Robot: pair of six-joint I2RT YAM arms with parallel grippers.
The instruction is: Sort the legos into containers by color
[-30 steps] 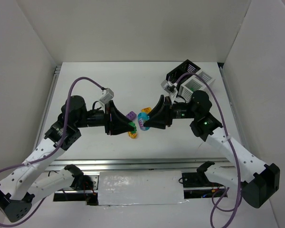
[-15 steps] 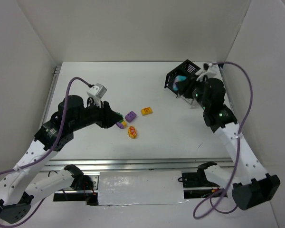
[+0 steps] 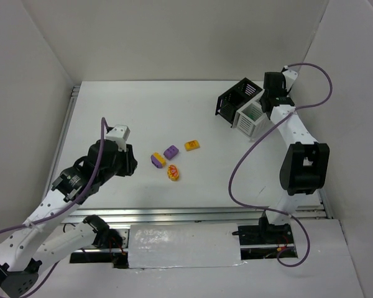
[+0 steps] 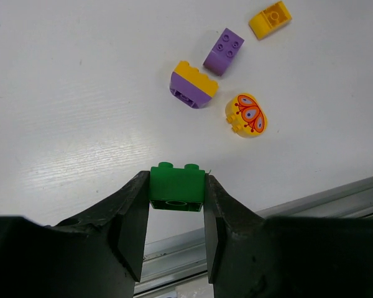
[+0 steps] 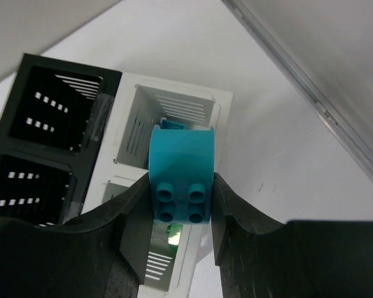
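Observation:
My left gripper [image 3: 125,162] is shut on a green lego [image 4: 177,186] and holds it above the table, left of the loose legos. On the table lie a yellow-purple lego [image 3: 157,159], a purple one [image 3: 171,151], an orange one [image 3: 192,145] and a red-yellow oval one [image 3: 173,172]. My right gripper [image 3: 268,99] is shut on a teal lego [image 5: 180,177] above the white container [image 3: 252,115]. The black container [image 3: 236,102] stands against its left side.
Inside the white container [image 5: 174,84] I see another teal piece and something green lower down. The table's metal rail [image 4: 286,205] runs along the near edge, just below my left gripper. White walls enclose the table on the left, back and right.
Both arms left the middle of the table. The left pulled back to the left with the green lego. The right carried the teal lego to the back right, over the white container.

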